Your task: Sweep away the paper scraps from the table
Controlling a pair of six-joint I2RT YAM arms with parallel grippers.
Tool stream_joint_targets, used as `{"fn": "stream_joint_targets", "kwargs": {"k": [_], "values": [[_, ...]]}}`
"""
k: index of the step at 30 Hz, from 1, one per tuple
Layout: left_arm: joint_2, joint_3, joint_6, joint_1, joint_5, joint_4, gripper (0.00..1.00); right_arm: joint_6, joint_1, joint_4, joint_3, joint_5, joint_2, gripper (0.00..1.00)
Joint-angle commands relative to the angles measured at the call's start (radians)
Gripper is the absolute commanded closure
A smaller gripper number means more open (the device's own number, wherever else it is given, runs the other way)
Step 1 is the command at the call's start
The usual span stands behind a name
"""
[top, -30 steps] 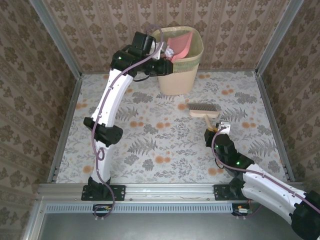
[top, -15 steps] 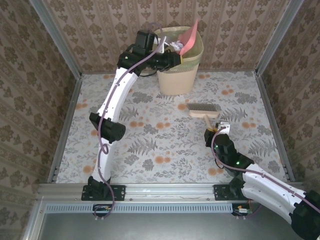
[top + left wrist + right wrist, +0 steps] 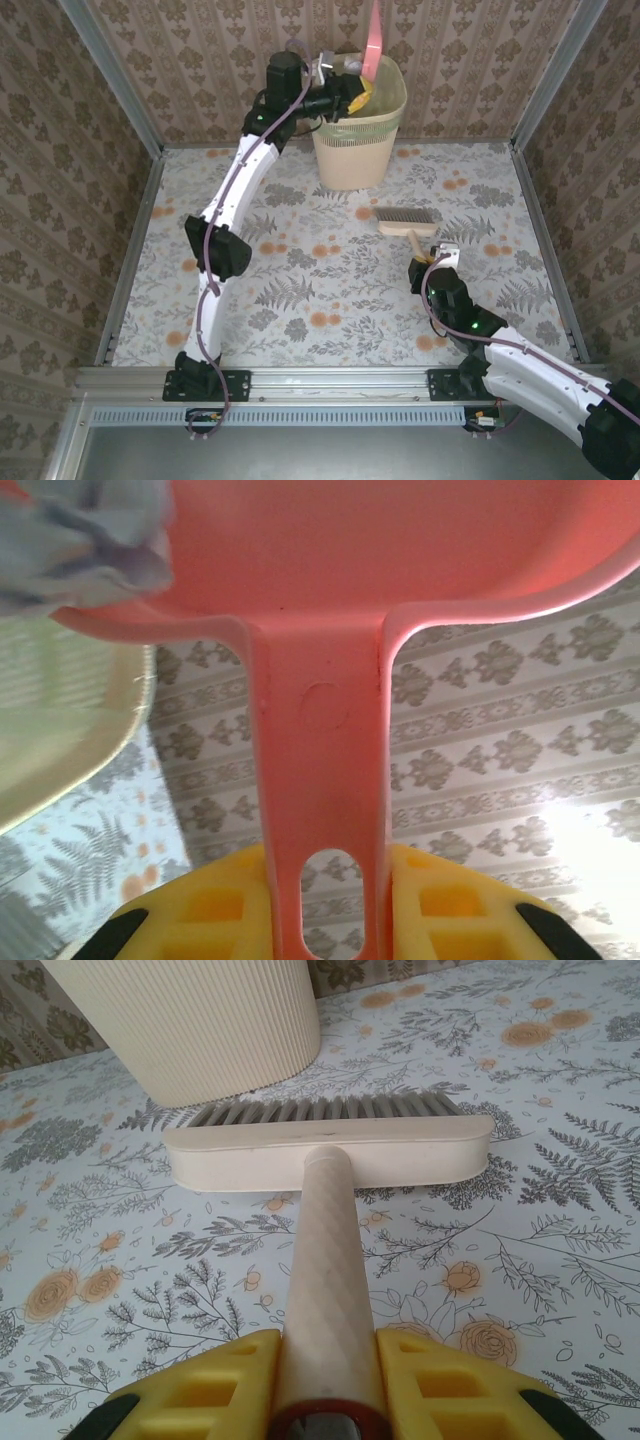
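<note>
L arm (image 3: pixel 228 195) is stretched nearly full length toward the far wall, elbow over the left side of the table (image 3: pixel 300 300) and wrist up at the rim of the cream ribbed wastebasket (image 3: pixel 355 150) at far centre. There the left gripper (image 3: pixel 350 97) has its yellow jaws closed tight on the handle of the pink plastic dustpan (image 3: pixel 373 40), which stands approx. vertical above the basket, pan uppermost. From the wrist cam, a crumpled white-lilac wad of the paper scraps (image 3: pixel 85 530) sits against the pan, w/ the basket rim just below. R arm (image 3: pixel 520 365) lies low from the near-right corner, reaching in toward mid-table. Its right gripper (image 3: pixel 423 262) clamps the handle of the cream hand brush (image 3: pixel 405 220), head held above the cloth near the basket, grey bristles on the far side.
</note>
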Motion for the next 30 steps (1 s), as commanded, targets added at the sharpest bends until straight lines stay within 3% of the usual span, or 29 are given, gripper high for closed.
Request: {"fn": "stream_joint_targets", "kwargs": {"k": [1,6,10,23,30], "values": [[0.005,-0.023,-0.153,0.003,0.008,0.199,1.0,-0.013,-0.003,0.056,0.026,0.001,-0.001,1.0],[-0.006,-0.117,-0.283,0.001,-0.026,0.367,1.0,-0.016,-0.003,0.057,0.029,0.002,0.007,1.0],[-0.005,-0.119,-0.29,-0.004,-0.035,0.374,1.0,-0.016,-0.003,0.058,0.031,0.001,0.014,1.0],[-0.065,-0.103,-0.207,-0.024,0.003,0.305,1.0,-0.016,-0.003,0.055,0.036,0.005,0.028,1.0],[-0.193,-0.211,-0.049,-0.082,0.044,0.234,1.0,-0.012,-0.003,0.044,0.031,0.016,0.015,1.0]]}}
